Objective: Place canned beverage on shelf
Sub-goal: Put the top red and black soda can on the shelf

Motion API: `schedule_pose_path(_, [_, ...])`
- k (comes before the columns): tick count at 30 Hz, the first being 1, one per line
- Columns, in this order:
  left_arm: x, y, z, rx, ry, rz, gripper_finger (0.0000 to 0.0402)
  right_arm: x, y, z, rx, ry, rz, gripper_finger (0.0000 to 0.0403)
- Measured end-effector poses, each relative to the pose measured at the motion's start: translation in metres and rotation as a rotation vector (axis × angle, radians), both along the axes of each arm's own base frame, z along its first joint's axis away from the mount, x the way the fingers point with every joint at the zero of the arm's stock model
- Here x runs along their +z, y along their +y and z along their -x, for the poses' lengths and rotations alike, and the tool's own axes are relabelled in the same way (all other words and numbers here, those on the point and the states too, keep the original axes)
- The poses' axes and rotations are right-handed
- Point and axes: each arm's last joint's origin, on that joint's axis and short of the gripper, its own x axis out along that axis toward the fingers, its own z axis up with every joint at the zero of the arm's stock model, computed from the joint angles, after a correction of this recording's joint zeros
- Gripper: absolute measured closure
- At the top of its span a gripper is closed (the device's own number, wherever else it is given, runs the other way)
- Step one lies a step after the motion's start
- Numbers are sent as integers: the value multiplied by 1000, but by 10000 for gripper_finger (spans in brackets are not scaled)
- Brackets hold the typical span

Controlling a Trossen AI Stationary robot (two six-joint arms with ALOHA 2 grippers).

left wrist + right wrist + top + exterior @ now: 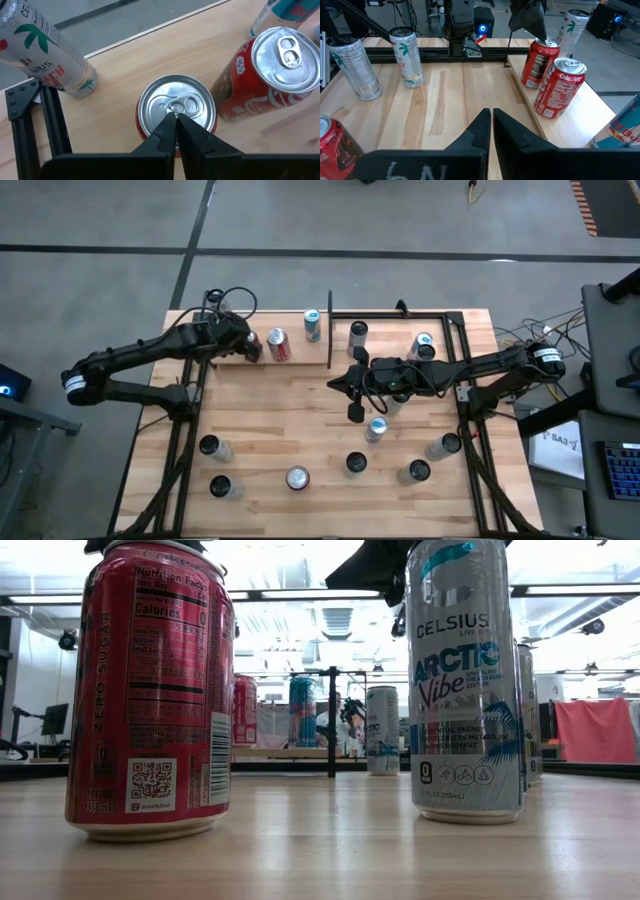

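Note:
The shelf (300,358) is a pale plywood panel at the table's far left, with a black upright rod at its right end. Four cans stand on it: a white can, a red can (536,62), a red cola can (277,344) beside it, and a blue can (312,325). My left gripper (175,116) is shut, its tips down on the first red can's top; in the high view it hides part of that can. My right gripper (490,114) is shut and holds nothing. It hovers level over the table's middle (340,383), pointing toward the shelf. My left gripper's shut fingertips (169,120) meet the red can's lid at its pull tab (176,106). They slant down onto it from the table's left. The can stands upright on the shelf. Whether the tips press on the tab or only rest there, I cannot tell.
Several more cans stand over the table's near half (297,478) and far right (423,345). A bare black metal frame (440,315) edges the far right. A white can (45,50) stands by the black frame near my left gripper. Two cans (150,690) (465,680) fill the low view.

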Motion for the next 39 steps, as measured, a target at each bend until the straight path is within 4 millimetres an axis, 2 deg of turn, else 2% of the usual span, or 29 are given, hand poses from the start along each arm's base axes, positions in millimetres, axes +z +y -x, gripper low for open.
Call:
schedule_pose_path(12, [13, -3, 1, -8, -31, 33, 402, 0, 0, 0, 4, 2, 12, 392])
schedule_pose_path(21, [6, -6, 0, -54, 17, 66, 401, 0, 0, 0, 6, 4, 18, 392])
schedule_pose_path(39, [9, -8, -7, -42, -48, 64, 402, 0, 0, 0, 7, 4, 20, 392])
